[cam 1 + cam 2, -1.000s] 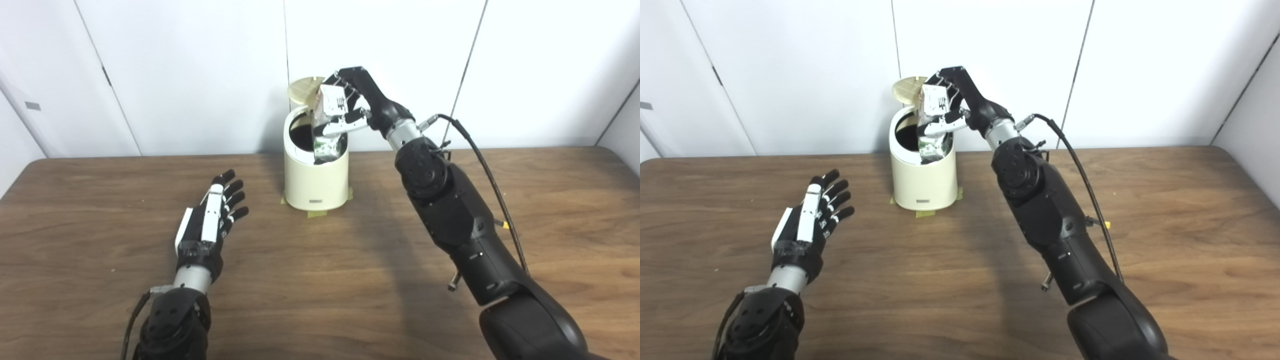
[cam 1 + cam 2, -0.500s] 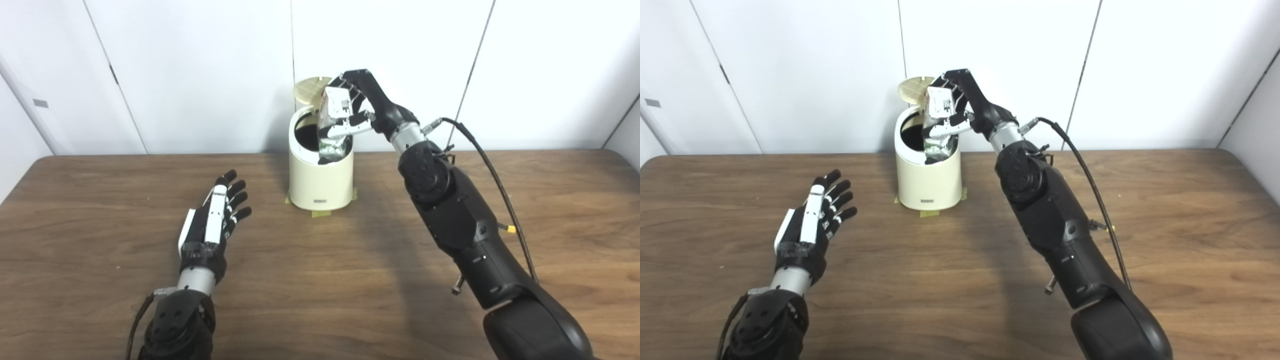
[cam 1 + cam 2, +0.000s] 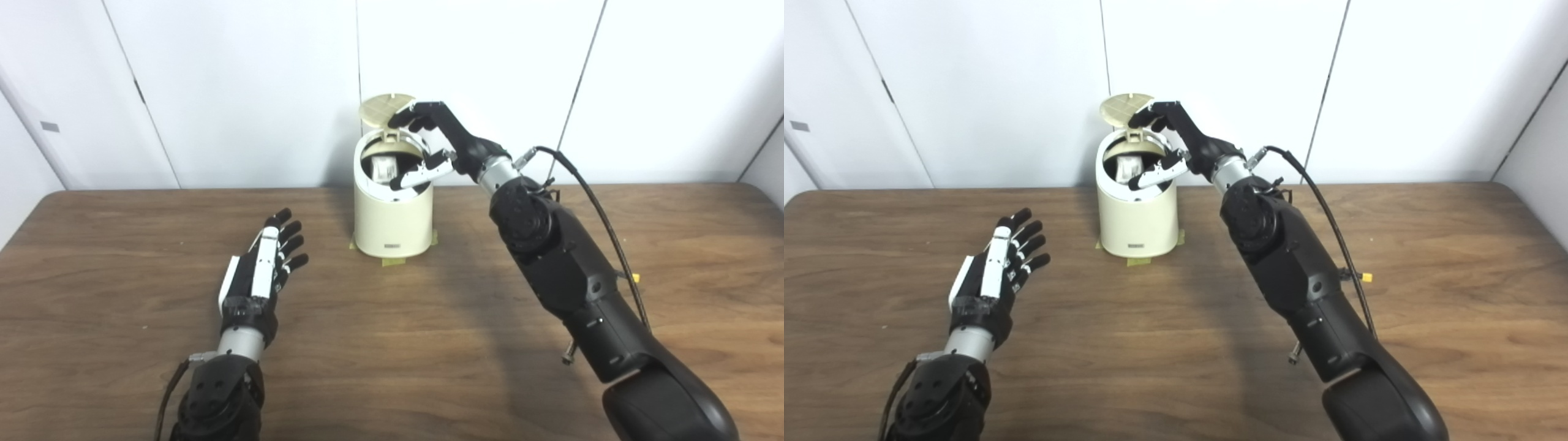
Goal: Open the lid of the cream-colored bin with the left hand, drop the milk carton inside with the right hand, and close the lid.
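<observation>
Now, in the left eye view, the cream-colored bin (image 3: pixel 392 211) stands at the far middle of the wooden table (image 3: pixel 429 343), close to the white wall panels (image 3: pixel 245 86), with strips of yellowish tape (image 3: pixel 392 261) showing at its foot. Its round lid (image 3: pixel 386 108) is tipped up at the bin's twelve o'clock edge, leaving the mouth uncovered. The milk carton (image 3: pixel 384 166) lies inside the bin, only its pale top showing below the rim. The right hand (image 3: pixel 438 144) hangs over the mouth from the three o'clock side, fingers spread apart and holding nothing; the upper fingertips (image 3: pixel 404 116) reach to the lid's edge, though whether they touch it cannot be told, and the thumb stretches across the bin's near rim. A black cable (image 3: pixel 597 202) loops from the right wrist down along the forearm. The left hand (image 3: pixel 260 278) rests low at about eight o'clock from the bin, well apart from it, fingers extended and slightly fanned, empty.

In the right eye view, the bin (image 3: pixel 1136 214) sits a little left of centre, lid (image 3: pixel 1124 110) raised at its back edge. The carton (image 3: pixel 1129 167) shows as a pale shape within the opening. The right hand (image 3: pixel 1182 147) is splayed above the rim and grips nothing. The left hand (image 3: pixel 995 275) lies flat-fingered toward seven o'clock of the bin, also empty.
</observation>
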